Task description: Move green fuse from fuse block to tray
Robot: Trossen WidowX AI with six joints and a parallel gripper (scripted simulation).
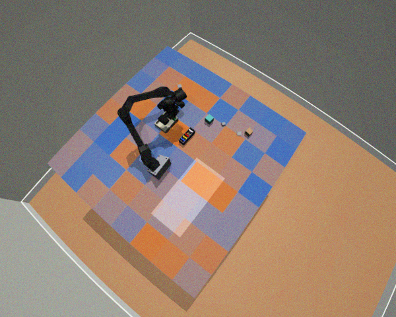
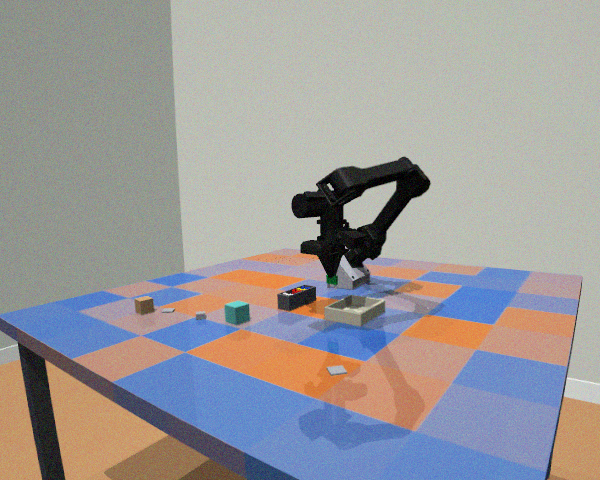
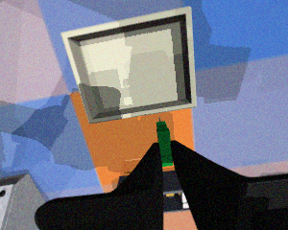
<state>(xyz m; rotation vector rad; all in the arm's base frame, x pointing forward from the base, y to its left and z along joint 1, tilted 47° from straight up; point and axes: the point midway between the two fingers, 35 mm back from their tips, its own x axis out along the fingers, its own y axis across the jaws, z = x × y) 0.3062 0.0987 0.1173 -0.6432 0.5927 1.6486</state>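
Plain grey walls are backing a checkered table (image 2: 269,356) of blue, orange and mauve squares, and near the middle of the exterior view the black arm (image 2: 372,178) is folding over itself so that the gripper (image 2: 332,276) is pointing straight down. Its jaws are clenched on the green fuse (image 3: 164,144), which is hanging upright between the black fingers in the lower centre of the wrist view, high enough that its lower end is riding above everything on the table. In the exterior view the fuse block (image 2: 296,297) is sitting to the left of and below the gripper, apart from it, with red and yellow fuses showing in its slots; the lift is probably what is keeping the fuse off them. The tray (image 3: 71,39) is filling the upper middle of the wrist view, pale-floored and walled, with the fuse tip just short of its near wall. Judging from that, the carry is nearly finished: the fuse looks to need a little more travel over the rim before it is lowered and released.
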